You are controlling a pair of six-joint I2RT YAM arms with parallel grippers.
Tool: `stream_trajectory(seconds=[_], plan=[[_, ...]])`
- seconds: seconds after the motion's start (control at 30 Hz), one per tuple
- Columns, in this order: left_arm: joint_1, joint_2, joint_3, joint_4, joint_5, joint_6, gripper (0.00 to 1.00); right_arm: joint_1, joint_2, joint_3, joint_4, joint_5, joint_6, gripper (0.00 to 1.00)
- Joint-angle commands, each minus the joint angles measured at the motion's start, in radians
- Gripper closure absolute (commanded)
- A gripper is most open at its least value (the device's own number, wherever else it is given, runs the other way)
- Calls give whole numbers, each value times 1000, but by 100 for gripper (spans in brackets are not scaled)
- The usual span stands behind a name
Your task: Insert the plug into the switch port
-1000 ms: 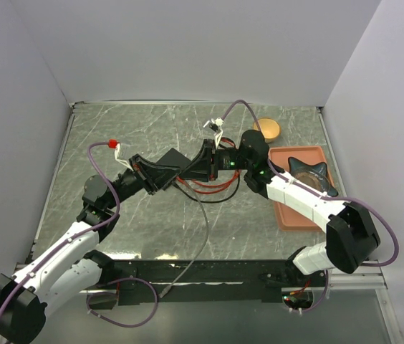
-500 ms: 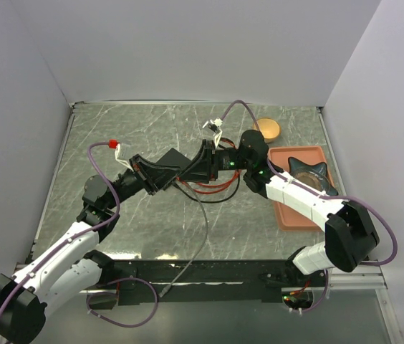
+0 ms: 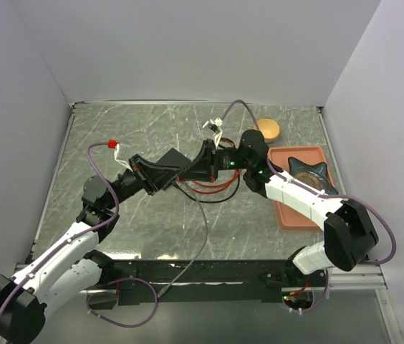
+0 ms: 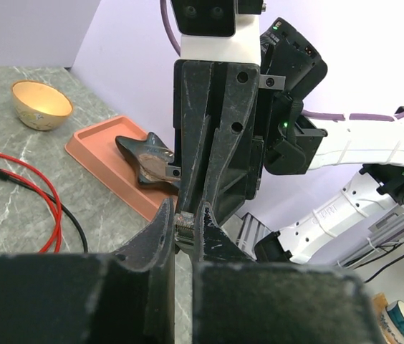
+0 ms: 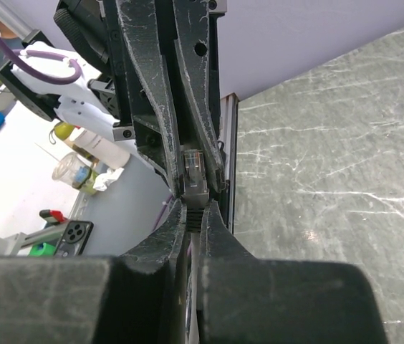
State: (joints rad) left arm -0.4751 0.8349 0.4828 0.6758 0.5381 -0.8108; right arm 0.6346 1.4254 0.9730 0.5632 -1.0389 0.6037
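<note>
My left gripper (image 3: 160, 174) is shut on the head of the clear plug and holds it off the table; the flat black switch lies on the table below. My right gripper (image 3: 196, 170) is shut on the clear plug (image 5: 195, 174) by its grey boot, tip between the left fingers. In the right wrist view my right gripper (image 5: 196, 208) points the plug straight between the left fingers (image 5: 152, 72). In the left wrist view the clear plug shows between the tips of my left gripper (image 4: 185, 215). The plug is not in the switch.
The plug's grey cable (image 3: 203, 229) trails to the near edge. Red and black cables (image 3: 216, 188) lie under the grippers. An orange tray (image 3: 288, 211) with a dark object is at the right, a tan bowl (image 3: 268, 129) behind it. Walls close the sides and back.
</note>
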Motion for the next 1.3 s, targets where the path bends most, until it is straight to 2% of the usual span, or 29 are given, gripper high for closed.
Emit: stream_trajectory(seconds=[0.0,0.1,0.13,0.2,0.23,0.3,0.37,0.4,0.5,0.6,0.73,0.83,0.93,1.03,1.17,1.27], plan=[[-3,-10,28,35,-6,15,66,7,-58,-5,-9,-1,-24,100],[-3,-55,22,-33,-73,30,19,4,-121,9,-118,86,-105,100],[-3,-87,20,-71,-148,35,14,2,-143,13,-214,118,-155,100],[-3,-126,11,-111,-197,44,6,0,-219,24,-302,259,-203,100],[-3,-169,7,-140,-223,44,5,-1,-247,29,-401,322,-246,100],[-3,-212,-9,-169,-308,38,1,-4,-334,38,-483,497,-277,100],[-3,-269,-24,-214,-384,30,1,-7,-399,29,-548,589,-309,100],[-3,-281,-27,-231,-407,33,4,-7,-461,26,-559,694,-318,100],[-3,-293,-24,-289,-478,41,4,-7,-557,29,-640,877,-357,100],[-3,-241,2,-338,-507,53,4,-7,-612,32,-689,1035,-397,100],[-3,-93,63,-390,-524,55,4,-6,-602,79,-773,1189,-452,100],[-3,1,94,-413,-533,67,4,-6,-568,90,-807,1243,-487,100],[-3,73,118,-436,-556,74,4,-4,-507,110,-835,1245,-522,100],[-3,136,157,-472,-590,111,4,-4,-380,165,-879,1171,-541,100],[1,211,178,-504,-650,147,4,-6,-130,248,-931,1045,-561,100],[48,282,191,-490,-600,159,4,-4,62,357,-1009,982,-588,100]])
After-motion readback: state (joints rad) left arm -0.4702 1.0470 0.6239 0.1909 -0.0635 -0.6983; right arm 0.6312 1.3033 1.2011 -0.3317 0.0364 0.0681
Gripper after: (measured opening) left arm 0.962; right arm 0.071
